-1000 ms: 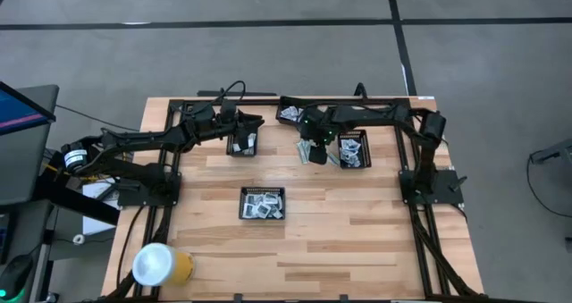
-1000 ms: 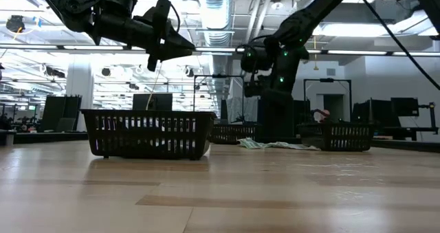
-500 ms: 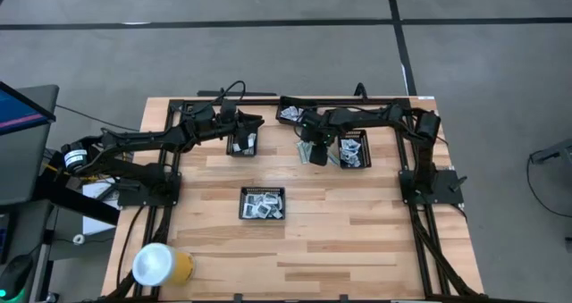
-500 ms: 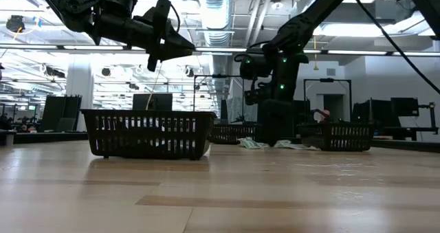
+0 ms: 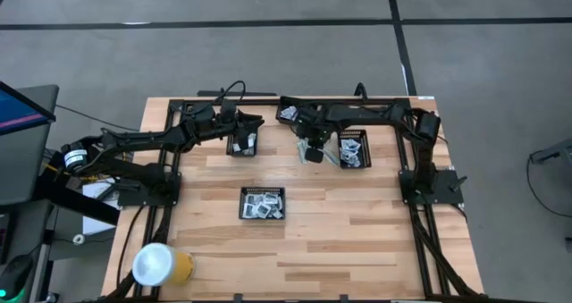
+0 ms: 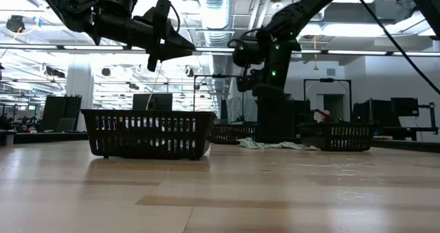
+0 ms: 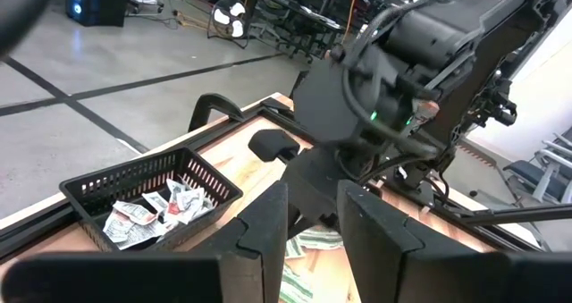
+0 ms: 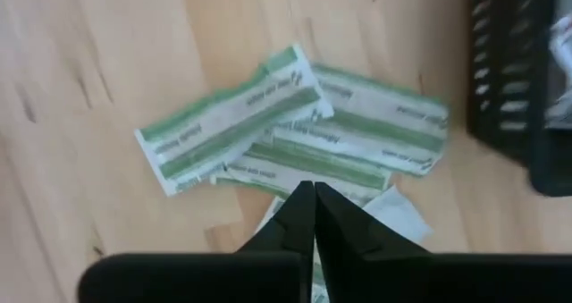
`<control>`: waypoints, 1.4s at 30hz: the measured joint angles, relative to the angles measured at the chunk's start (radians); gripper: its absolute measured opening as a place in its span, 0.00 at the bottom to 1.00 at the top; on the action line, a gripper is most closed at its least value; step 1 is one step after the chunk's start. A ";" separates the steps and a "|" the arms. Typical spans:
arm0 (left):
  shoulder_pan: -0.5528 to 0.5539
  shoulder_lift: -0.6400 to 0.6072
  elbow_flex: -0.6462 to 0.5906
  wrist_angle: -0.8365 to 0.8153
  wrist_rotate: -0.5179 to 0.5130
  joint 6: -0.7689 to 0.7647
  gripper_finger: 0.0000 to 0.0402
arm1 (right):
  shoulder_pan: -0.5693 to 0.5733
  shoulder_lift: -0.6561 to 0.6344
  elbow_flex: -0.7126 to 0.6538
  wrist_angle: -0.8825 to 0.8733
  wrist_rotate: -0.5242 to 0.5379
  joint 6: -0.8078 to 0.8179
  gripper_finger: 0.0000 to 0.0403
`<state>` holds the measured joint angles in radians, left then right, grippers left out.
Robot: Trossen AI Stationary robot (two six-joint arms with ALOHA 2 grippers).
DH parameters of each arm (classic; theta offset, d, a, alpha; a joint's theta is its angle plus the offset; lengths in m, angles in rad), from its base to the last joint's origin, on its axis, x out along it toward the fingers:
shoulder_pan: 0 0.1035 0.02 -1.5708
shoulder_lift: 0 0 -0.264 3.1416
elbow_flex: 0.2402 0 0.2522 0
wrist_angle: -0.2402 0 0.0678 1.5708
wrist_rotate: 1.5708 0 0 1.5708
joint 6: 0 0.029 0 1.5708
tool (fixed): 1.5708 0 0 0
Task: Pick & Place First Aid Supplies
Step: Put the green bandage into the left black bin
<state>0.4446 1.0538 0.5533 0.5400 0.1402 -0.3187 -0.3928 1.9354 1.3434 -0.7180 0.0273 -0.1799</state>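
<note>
Pale green-white strips lie in a loose pile on the wood between the far tray and the right tray. My right gripper points down onto this pile, shut. My left gripper hangs level in the air above the left tray, open, with nothing between its fingers. White sachets with red and blue marks fill the far tray. My right gripper comes from above, pointing steeply down, its fingertips closed together in the air above the pile. The fingers themselves hold nothing. The pile lies flat on the table.
A fourth black mesh tray with packets stands mid-table nearer the front. A yellow and white roll lies at the near left corner. Black frame rails run along the table's sides. Bare wood lies at the near right.
My right gripper has shifted a little toward the table's left edge and slightly up over the strips. The left arm has kept still.
</note>
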 joint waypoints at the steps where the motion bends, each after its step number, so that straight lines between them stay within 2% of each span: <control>1: 0.000 0.000 0.000 0.000 0.000 -0.001 0.25 | 0.001 0.000 0.016 -0.013 0.000 -0.004 0.01; 8: 0.000 0.000 0.000 0.000 0.000 -0.012 0.25 | 0.007 -0.001 0.086 -0.114 -0.009 -0.053 0.02; 15: 0.000 0.000 0.000 0.000 0.000 -0.066 0.25 | 0.020 -0.001 0.087 -0.149 -0.177 -0.035 0.06; 17: -0.006 0.000 0.000 0.000 0.000 -0.087 0.25 | 0.038 -0.001 0.087 -0.147 -0.190 -0.008 0.10; 21: -0.019 0.000 0.000 0.000 0.000 -0.082 0.25 | 0.085 -0.001 0.087 -0.109 -0.187 0.042 0.19; 25: -0.028 0.000 0.000 0.000 0.003 -0.083 0.25 | 0.139 -0.001 0.087 -0.046 -0.179 -0.012 0.27; 29: -0.042 0.000 0.000 -0.006 0.093 -0.088 0.25 | 0.184 -0.001 0.087 0.008 -0.080 -0.054 0.32; 33: -0.065 0.000 0.000 -0.045 0.178 -0.090 0.25 | 0.206 -0.001 0.087 0.008 -0.023 -0.132 0.34; 42: -0.101 0.000 0.000 -0.057 0.187 -0.078 0.25 | 0.193 -0.001 0.081 -0.036 -0.028 -0.252 0.32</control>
<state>0.3431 1.0538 0.5529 0.4831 0.3272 -0.3968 -0.1997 1.9347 1.4249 -0.7535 -0.0006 -0.4319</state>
